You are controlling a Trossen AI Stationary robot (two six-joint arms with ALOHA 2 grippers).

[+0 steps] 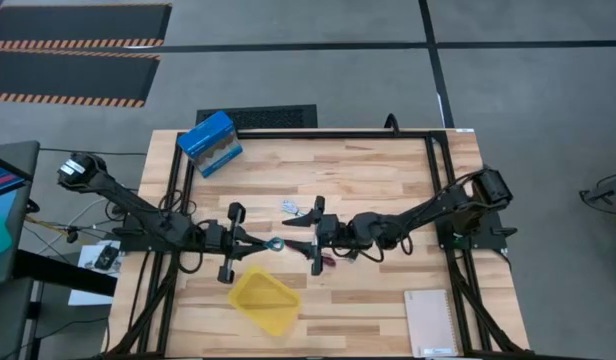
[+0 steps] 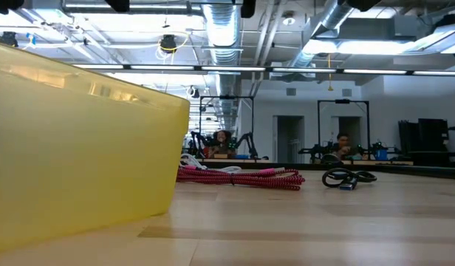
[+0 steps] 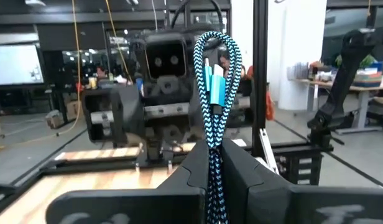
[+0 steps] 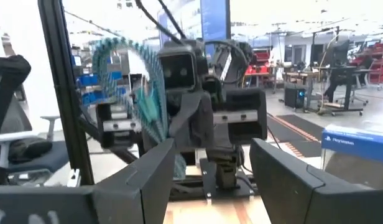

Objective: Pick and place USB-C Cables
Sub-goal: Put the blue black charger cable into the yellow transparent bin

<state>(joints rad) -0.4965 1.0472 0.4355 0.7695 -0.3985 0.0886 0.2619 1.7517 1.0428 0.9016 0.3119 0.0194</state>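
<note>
My left gripper (image 1: 256, 243) (image 3: 213, 186) is shut on the teal-green cable (image 1: 274, 243) (image 3: 216, 74), held off the table near its middle. My right gripper (image 1: 308, 240) (image 4: 210, 180) faces it at close range, fingers partly open and touching nothing; the teal-green cable (image 4: 138, 99) shows blurred ahead of it. The magenta-red cable (image 2: 238, 176) (image 1: 329, 261) lies flat on the wood beneath the right gripper. The white-blue cable (image 1: 288, 207) rests farther back. The black cable (image 2: 348, 177) lies coiled on the table to the magenta one's right in the low view. My left gripper pinches the bundled teal-green cable between its two fingers (image 3: 241, 180), several strands together. The fingers lie level and point toward the table's right. The looped end with the connectors (image 3: 215, 84) sticks out past the fingertips, lifted clear of the table.
The yellow tray (image 1: 265, 299) (image 2: 80, 148) sits near the table's front edge, below both grippers. A blue box (image 1: 210, 142) stands at the far left corner and a notebook (image 1: 431, 322) lies at the near right. Black frame posts (image 3: 260, 74) rise around the table.
</note>
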